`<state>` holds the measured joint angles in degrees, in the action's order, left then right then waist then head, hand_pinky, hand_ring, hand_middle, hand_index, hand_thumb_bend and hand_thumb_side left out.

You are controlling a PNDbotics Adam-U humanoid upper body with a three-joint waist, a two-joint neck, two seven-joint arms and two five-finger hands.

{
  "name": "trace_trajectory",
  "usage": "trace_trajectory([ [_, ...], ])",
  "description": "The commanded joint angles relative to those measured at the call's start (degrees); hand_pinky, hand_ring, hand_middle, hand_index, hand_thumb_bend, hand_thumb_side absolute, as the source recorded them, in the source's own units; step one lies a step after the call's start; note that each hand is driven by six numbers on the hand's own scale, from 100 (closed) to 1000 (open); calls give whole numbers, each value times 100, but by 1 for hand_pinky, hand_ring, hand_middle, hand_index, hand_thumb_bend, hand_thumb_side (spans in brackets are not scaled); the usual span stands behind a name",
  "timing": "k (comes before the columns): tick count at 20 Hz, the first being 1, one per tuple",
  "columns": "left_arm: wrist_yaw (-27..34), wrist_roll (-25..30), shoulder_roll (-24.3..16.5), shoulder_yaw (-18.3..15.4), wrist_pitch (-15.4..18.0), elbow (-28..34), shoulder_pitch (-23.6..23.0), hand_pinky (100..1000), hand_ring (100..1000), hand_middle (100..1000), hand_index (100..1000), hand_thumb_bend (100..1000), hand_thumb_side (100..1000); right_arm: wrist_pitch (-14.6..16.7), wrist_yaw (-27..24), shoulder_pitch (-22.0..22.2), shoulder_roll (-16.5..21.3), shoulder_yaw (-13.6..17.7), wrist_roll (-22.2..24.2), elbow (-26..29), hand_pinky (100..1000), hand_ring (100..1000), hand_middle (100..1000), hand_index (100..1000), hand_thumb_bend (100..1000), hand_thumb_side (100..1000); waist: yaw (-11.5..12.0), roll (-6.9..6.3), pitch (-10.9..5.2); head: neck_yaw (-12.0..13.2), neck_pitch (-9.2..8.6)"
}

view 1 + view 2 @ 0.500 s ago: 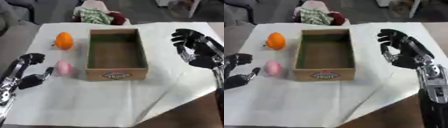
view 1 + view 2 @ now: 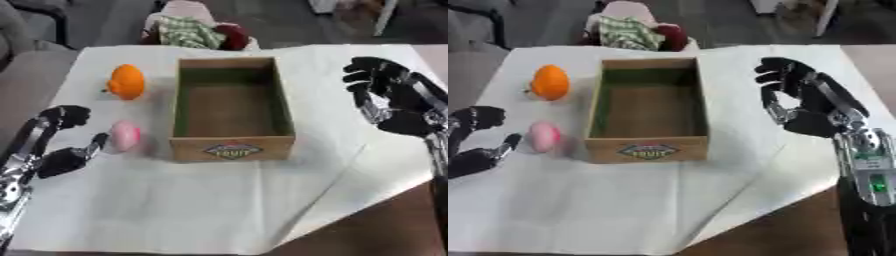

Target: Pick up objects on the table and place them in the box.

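A brown cardboard box with a green inside stands open in the middle of the white-covered table, and nothing shows inside it. An orange fruit lies to the box's left, toward the far side. A pink egg-shaped object lies nearer, close to the box's front left corner. My left hand is open just left of the pink object, thumb and fingers spread toward it without touching. My right hand hovers open to the right of the box, fingers relaxed and holding nothing.
A white cloth covers the table, and its right corner hangs over the brown table edge. Behind the table's far edge sits a pile of checked and red fabric.
My left hand has stayed where it was, near the pink object. The right hand and the box stay about where they were.
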<state>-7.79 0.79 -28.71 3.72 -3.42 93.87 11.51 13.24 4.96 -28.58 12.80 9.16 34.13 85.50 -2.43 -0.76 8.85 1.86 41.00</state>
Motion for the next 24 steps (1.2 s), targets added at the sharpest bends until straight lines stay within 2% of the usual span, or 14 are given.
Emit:
trace_trajectory([
  [1,-12,18,-125,-22,-18,66,90,861,741,669,758,389,136,17,28,-100,41,32,1,43,787,817,803,904,100,201,-10,-8,-88,4,-21],
  [6,-116,196,-175,106,-35,-179,275,859,742,671,760,405,146,7,35,-92,22,21,12,48,787,817,803,904,100,204,-21,-18,-100,6,-16],
  [12,-406,366,-135,330,-6,-856,687,856,744,674,763,439,164,5,44,-93,13,10,26,36,787,817,802,904,100,207,-51,-18,-95,6,-8],
  [19,-1015,371,84,511,59,-1665,1206,849,744,676,765,490,175,11,50,-103,-4,-1,44,24,787,817,801,904,100,207,-94,-15,-87,20,5],
  [24,-1322,463,252,606,151,-2121,1450,837,737,665,760,474,196,16,58,-107,-10,-7,53,8,787,817,801,904,100,210,-117,-14,-87,40,17],
])
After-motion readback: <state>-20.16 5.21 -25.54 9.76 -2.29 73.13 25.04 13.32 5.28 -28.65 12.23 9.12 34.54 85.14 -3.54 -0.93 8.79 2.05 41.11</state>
